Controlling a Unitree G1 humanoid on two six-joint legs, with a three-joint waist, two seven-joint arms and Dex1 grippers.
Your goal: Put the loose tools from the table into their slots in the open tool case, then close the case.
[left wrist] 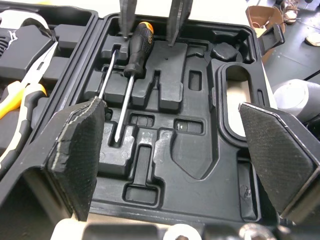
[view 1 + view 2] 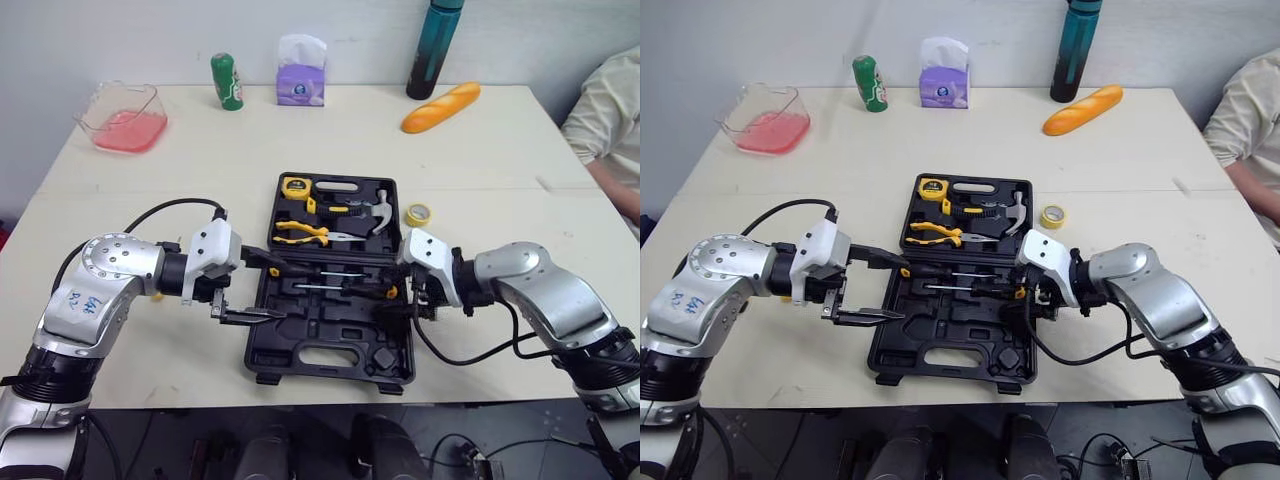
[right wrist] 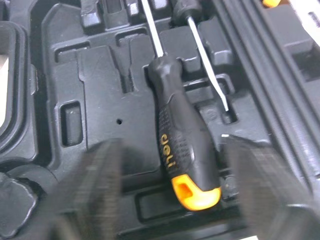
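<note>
Open tool case (image 2: 330,280) is being flanked by two open grippers near the table's front edge.

At the far left, something pink is being held in a clear plastic tub (image 2: 124,118). The left gripper (image 2: 278,292) is being held wide open and empty over the case's left edge. A tape measure (image 2: 295,186), pliers (image 2: 300,233) and a hammer (image 2: 378,212) are being kept in the far half, and two screwdrivers (image 3: 185,145) in the near half's slots. The right gripper (image 2: 392,302) is being held open around one screwdriver's orange-tipped handle, without touching it. A yellow tape roll (image 2: 417,214) is being left on the table, just beside the case's far right corner.
</note>
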